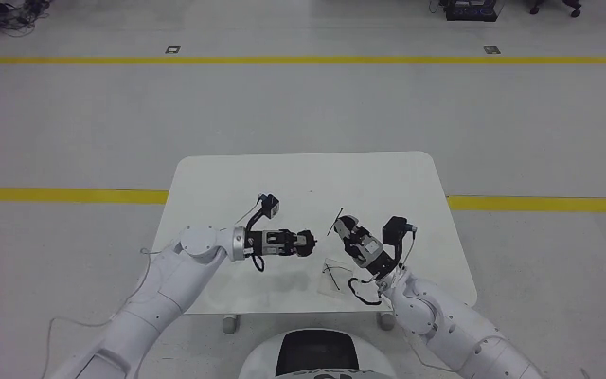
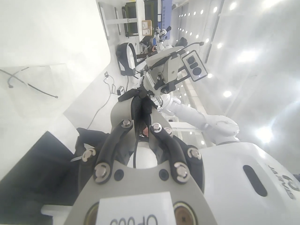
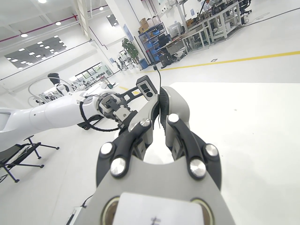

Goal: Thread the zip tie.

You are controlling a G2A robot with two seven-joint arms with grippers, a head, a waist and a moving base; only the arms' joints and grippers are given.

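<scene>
Lightly does it: a thin tie pinched upright

The right gripper [image 3: 159, 101] is closed tight on the zip tie [image 3: 159, 80], a thin black plastic strip standing upright above the bench [image 1: 284, 180], just beyond the clear bag [image 1: 333, 275]. A small square head tops the strip, and the tail hangs below the ribbed pads [image 3: 164, 101]. The left gripper [image 2: 140, 105], off the bag's left side, is likewise closed, on a black strand [image 2: 135, 146] running back toward its palm; whether that is the same tie I cannot tell. I judge the tie nearly weightless, springy and smooth, liable to twist or slip. It is best held close behind the head and near the tail's tip. Spare ties [image 2: 39, 91] lie curled in the bag.
</scene>
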